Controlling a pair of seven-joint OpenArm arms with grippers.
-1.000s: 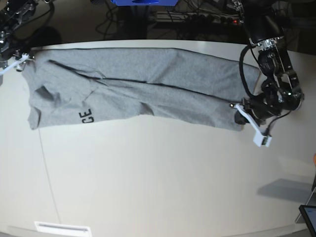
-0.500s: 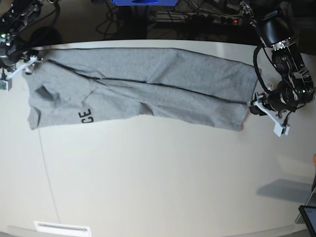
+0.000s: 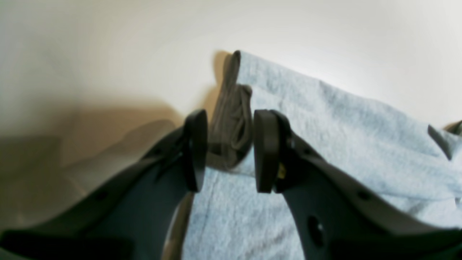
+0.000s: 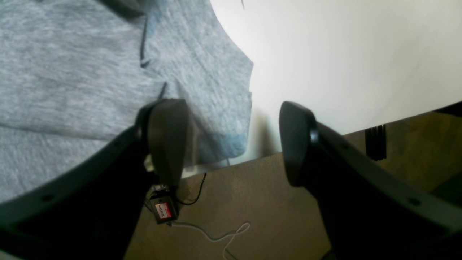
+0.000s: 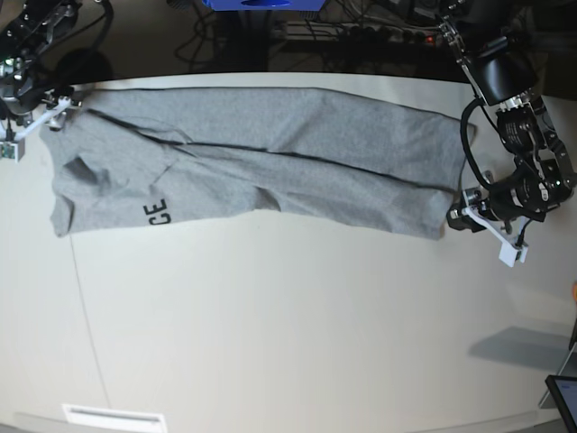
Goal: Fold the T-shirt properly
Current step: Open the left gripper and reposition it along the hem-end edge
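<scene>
The grey T-shirt lies as a long folded band across the far half of the table, with black letters on its near left part. At its near right corner is my left gripper. In the left wrist view that gripper is open, and a folded edge of the T-shirt lies in the gap between its fingers. My right gripper hangs at the far left corner. It stands wide open above the T-shirt where the corner reaches the table's edge.
A white strip lies at the table's front left. A dark screen corner shows at the front right. Cables and a power strip run behind the table. On the floor past the table's edge lie a small box and wires.
My left gripper opened off the shirt's right end and drew away to the right, ending beside the near right corner. The right gripper shifted slightly at the far left corner.
</scene>
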